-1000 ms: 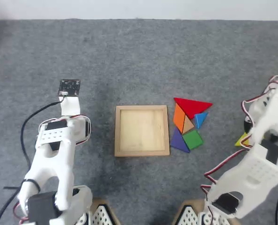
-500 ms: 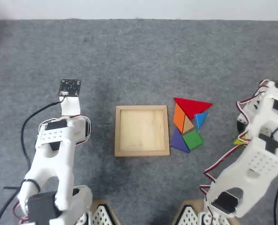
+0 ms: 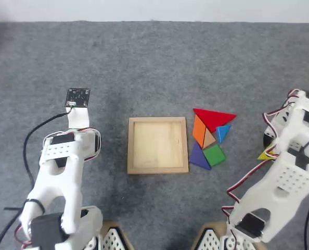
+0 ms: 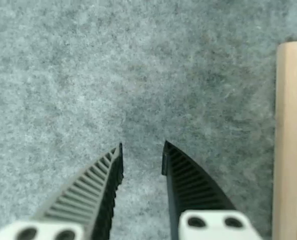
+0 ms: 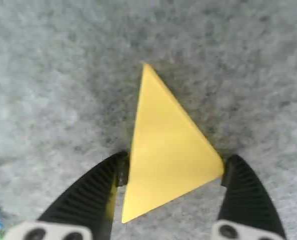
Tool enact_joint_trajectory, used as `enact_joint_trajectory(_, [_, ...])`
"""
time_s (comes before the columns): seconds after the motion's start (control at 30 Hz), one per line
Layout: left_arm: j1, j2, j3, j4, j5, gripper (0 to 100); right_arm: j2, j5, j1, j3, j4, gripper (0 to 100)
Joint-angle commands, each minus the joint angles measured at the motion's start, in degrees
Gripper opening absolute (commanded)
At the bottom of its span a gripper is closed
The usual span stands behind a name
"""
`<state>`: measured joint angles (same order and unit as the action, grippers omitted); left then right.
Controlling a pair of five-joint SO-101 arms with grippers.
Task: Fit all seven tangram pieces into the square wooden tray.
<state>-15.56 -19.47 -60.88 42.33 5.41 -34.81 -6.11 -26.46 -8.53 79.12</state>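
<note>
A grey felt-covered desk (image 3: 144, 62) carries everything. 2 white arms rise from its near edge: the left arm (image 3: 61, 172) stands left of the tray, and the right arm (image 3: 287, 177) is bent over the desk's right side.

The left jaws hang low over bare felt beside the tray's outer wall, parted by a narrow gap with nothing between them.

The square wooden tray (image 3: 157, 121) lies flat in the middle of the desk, between the 2 arms.

All 7 pieces lie outside the tray. 6 of them sit flat in a tight cluster just beside its right wall. The red triangle (image 3: 213, 117) caps the cluster's far end. The purple triangle (image 3: 197, 155) and the green square (image 3: 214, 153) sit side by side at the near end. The orange parallelogram (image 3: 198, 130) is nearest the tray, with the tan triangle (image 3: 209, 139) against it and the small blue triangle (image 3: 222, 132) on the outer side.

The yellow triangle (image 5: 163, 150) lies flat on the felt well to the right of the cluster, under the right arm's wrist. The right jaws are spread wide and straddle it, 1 tip at each side. Whether they already press on it cannot be told.
</note>
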Motion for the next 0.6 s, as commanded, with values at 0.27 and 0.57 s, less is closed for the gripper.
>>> enact_joint_trajectory(0.27, [0.26, -0.35, 0.31, -1.23, 0.79, 12, -0.57, 0.0, 0.22, -5.1, 0.66, 9.6])
enact_joint_trajectory(0.57, [0.26, -0.35, 0.31, -1.23, 0.79, 12, -0.66, 2.29, 0.75, -22.42, 13.14, 9.4])
